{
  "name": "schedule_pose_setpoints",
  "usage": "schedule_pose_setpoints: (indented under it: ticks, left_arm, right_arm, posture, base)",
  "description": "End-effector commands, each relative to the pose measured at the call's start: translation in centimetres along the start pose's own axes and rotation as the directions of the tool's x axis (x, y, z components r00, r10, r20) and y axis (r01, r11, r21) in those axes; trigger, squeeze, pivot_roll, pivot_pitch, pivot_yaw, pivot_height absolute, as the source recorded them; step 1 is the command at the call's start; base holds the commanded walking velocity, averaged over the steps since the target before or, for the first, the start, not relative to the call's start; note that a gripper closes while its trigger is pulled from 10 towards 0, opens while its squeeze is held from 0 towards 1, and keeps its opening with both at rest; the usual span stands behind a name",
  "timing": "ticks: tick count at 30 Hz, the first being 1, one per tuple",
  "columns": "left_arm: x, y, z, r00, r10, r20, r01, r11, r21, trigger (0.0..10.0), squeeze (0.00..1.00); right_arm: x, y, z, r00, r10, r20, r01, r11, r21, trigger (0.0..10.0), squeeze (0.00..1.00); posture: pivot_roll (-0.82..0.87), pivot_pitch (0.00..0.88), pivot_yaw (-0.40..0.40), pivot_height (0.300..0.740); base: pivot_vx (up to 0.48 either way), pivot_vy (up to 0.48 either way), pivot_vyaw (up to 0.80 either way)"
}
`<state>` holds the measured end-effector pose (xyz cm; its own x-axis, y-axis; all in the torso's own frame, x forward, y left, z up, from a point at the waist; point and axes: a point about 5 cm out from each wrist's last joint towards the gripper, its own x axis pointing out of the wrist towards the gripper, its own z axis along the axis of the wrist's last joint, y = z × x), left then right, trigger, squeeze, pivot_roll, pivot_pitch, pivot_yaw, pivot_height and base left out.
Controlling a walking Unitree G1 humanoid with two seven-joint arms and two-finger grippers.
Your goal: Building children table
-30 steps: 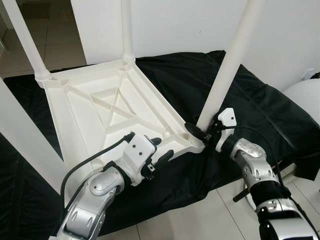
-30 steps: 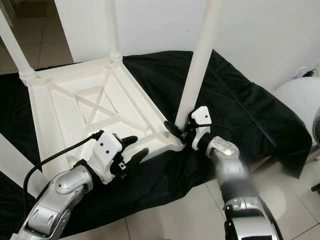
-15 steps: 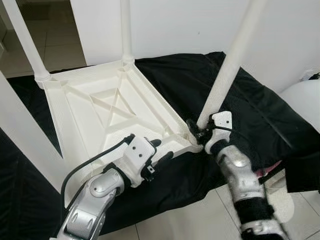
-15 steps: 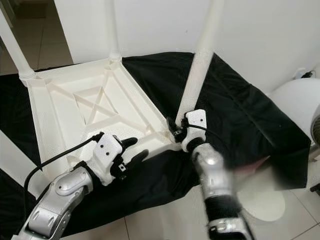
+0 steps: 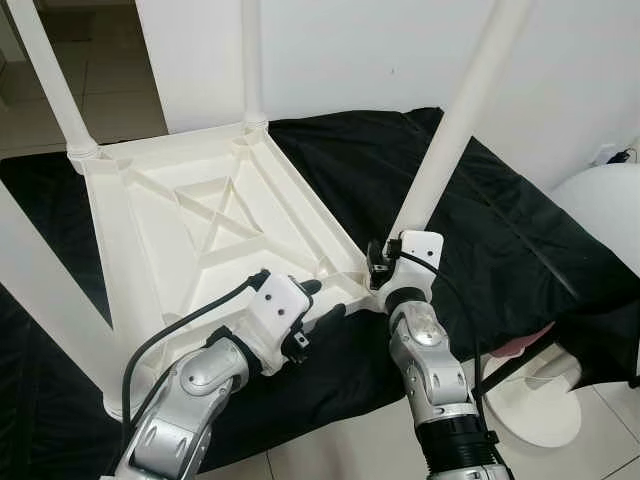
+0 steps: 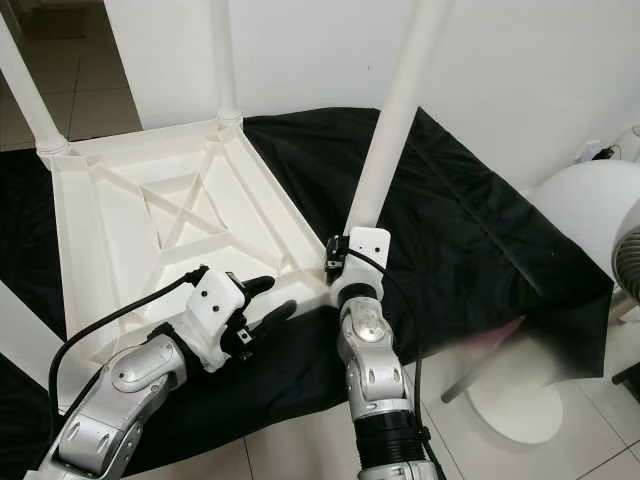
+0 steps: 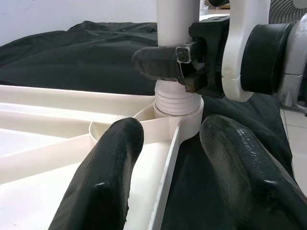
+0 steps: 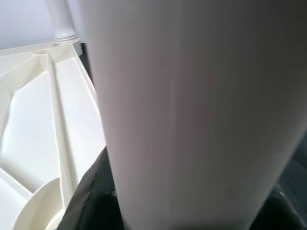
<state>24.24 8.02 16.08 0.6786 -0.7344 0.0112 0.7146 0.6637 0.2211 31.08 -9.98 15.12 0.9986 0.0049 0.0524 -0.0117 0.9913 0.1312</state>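
Note:
A white plastic children's table [image 5: 200, 220] lies upside down on a black cloth [image 5: 500, 220]. Its near-right leg [image 5: 450, 130] rises slanted from the threaded corner socket [image 7: 177, 103]. My right gripper [image 5: 385, 262] is shut on the base of this leg, just above the socket; the leg [image 8: 182, 110] stands right before the wrist camera. My left gripper [image 5: 325, 298] is open at the table's front rim, left of that corner, with nothing between its fingers [image 7: 103, 177]. It points at the socket and my right gripper [image 7: 192, 62].
Three more legs stand up: back left [image 5: 50, 80], back middle [image 5: 250, 60] and near left [image 5: 40, 290]. A white wall is behind. At the right are a large round white object [image 5: 610, 200] and a white round base [image 5: 530, 400] on the tiled floor.
My right arm has swung from the right side round to the front, its gripper still on the leg's base. My left gripper has hardly moved.

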Motion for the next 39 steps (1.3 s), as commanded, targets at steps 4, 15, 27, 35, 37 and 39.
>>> schedule_pose_setpoints:
  ticks: [4, 15, 27, 35, 37, 39]
  left_arm:
    - [0.0, 0.2, -0.4, 0.999, 0.045, -0.015, -0.045, 0.999, 0.007, 10.0, 0.0]
    - [0.1, 0.3, -0.4, 0.999, 0.049, -0.014, -0.049, 0.999, 0.021, 10.0, 0.0]
    - [0.7, 0.6, -0.3, 0.999, 0.04, -0.012, -0.039, 0.997, 0.061, 10.0, 0.0]
    - [1.0, 0.9, -0.1, 0.999, 0.032, -0.006, -0.031, 0.996, 0.079, 10.0, 0.0]
    - [1.1, 0.8, -0.1, 1.0, 0.025, -0.005, -0.024, 0.996, 0.088, 10.0, 0.0]
    - [1.2, 0.8, 0.0, 1.0, 0.022, -0.004, -0.022, 0.996, 0.09, 10.0, 0.0]
  right_arm:
    - [-0.5, 0.3, 0.0, 0.997, 0.073, 0.0, -0.073, 0.992, 0.1, 10.0, 1.0]
    - [-0.3, -2.1, 0.9, 0.97, 0.242, 0.033, -0.241, 0.97, -0.022, 10.0, 0.0]
    - [1.3, -5.5, 0.5, 0.861, 0.506, -0.056, -0.507, 0.842, -0.186, 10.0, 0.0]
    - [2.5, -4.9, 0.4, 0.778, 0.619, -0.108, -0.626, 0.751, -0.21, 10.0, 0.0]
    - [2.9, -4.8, 0.4, 0.743, 0.655, -0.137, -0.668, 0.712, -0.217, 8.9, 0.0]
    - [3.1, -4.8, 0.4, 0.729, 0.669, -0.146, -0.683, 0.697, -0.219, 8.9, 0.0]
  posture:
    - [0.0, 0.032, -0.046, 0.74]
    - [-0.01, 0.025, -0.047, 0.74]
    - [-0.01, 0.03, -0.033, 0.74]
    - [-0.01, 0.025, -0.026, 0.74]
    - [-0.01, 0.023, -0.025, 0.74]
    - [-0.01, 0.023, -0.025, 0.74]
  base:
    - [0.0, 0.0, 0.0]
    - [0.0, 0.0, 0.0]
    - [0.0, 0.0, 0.0]
    - [0.0, 0.0, 0.0]
    - [0.0, 0.0, 0.0]
    - [0.0, 0.0, 0.0]
